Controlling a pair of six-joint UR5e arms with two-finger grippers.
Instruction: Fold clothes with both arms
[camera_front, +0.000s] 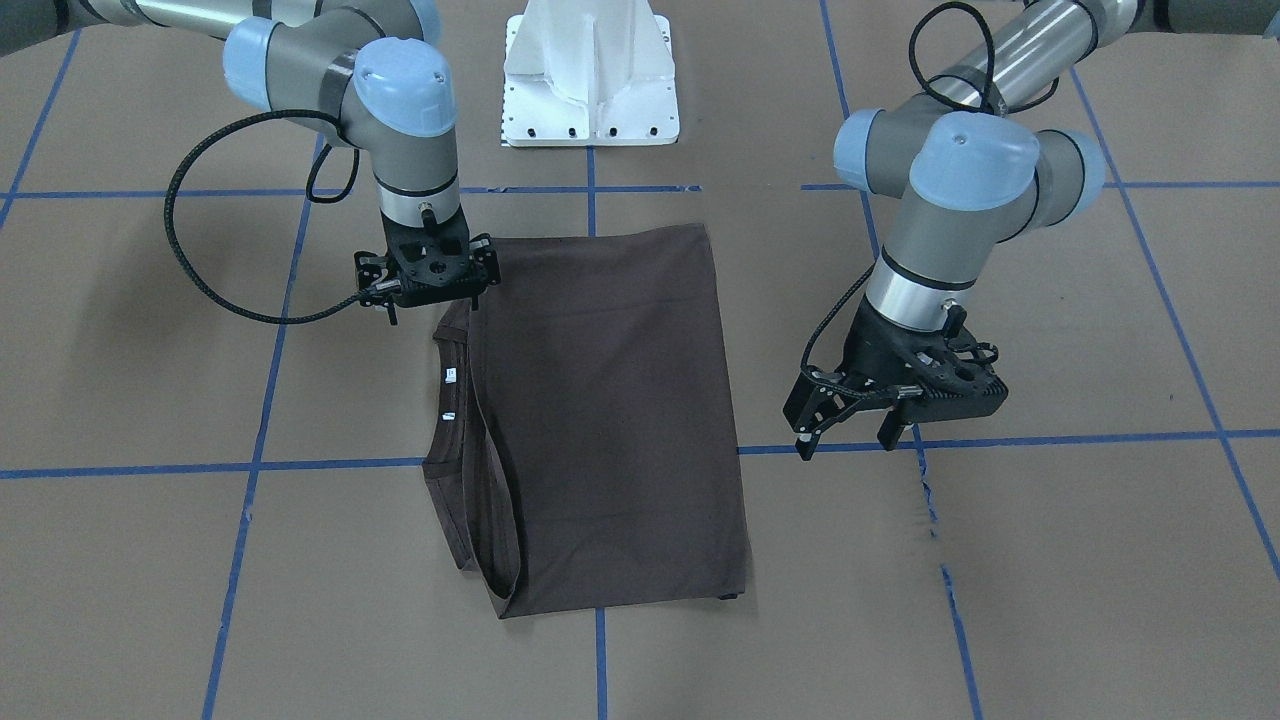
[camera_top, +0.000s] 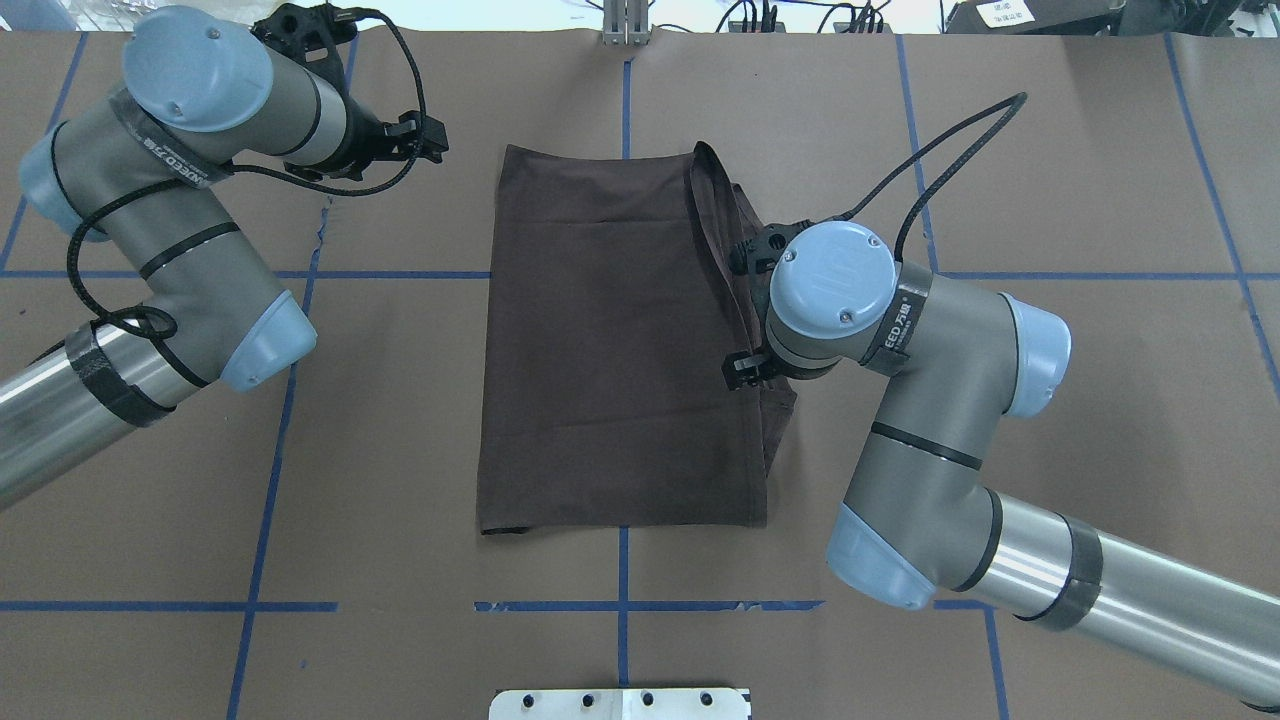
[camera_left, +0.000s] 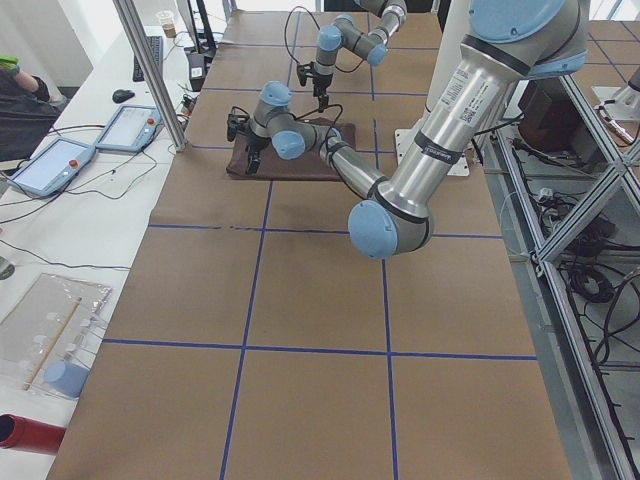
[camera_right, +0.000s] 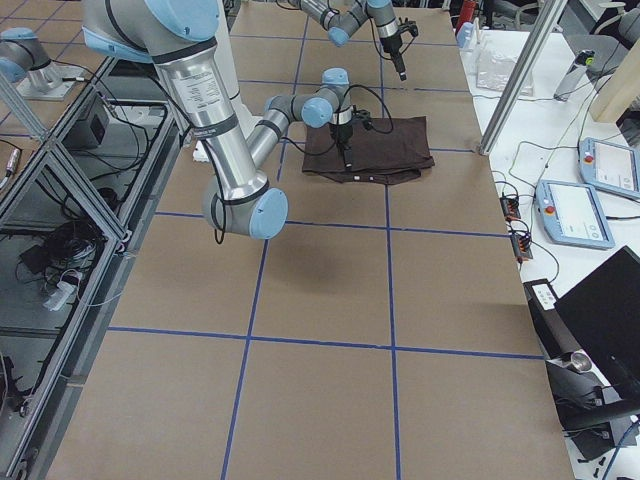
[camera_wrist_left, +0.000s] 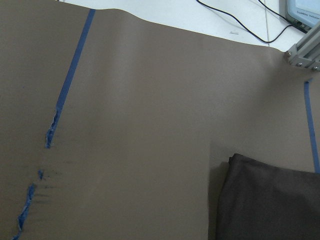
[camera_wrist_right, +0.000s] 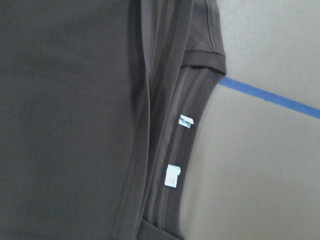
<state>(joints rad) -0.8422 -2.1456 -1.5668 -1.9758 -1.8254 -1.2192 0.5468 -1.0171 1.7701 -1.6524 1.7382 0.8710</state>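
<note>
desk (camera_front: 150, 330): brown paper cover | blue tape lines (camera_front: 1100, 438): grid, torn in places | white pedestal base (camera_front: 590, 80): on desk | pendant (camera_left: 130, 127): side bench, beside metal post (camera_left: 150, 70)

dark brown t-shirt (camera_front: 610, 420) lies folded flat, rectangular (white neck tags (camera_front: 450, 375) exposed along one edge).

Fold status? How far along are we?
Done: T-shirt lies flat as a rectangle, collar along one edge. In hand: nothing gripped; right gripper open above the collar-side edge, left gripper open over the table beside it. Left: probably a final crosswise fold.
</note>
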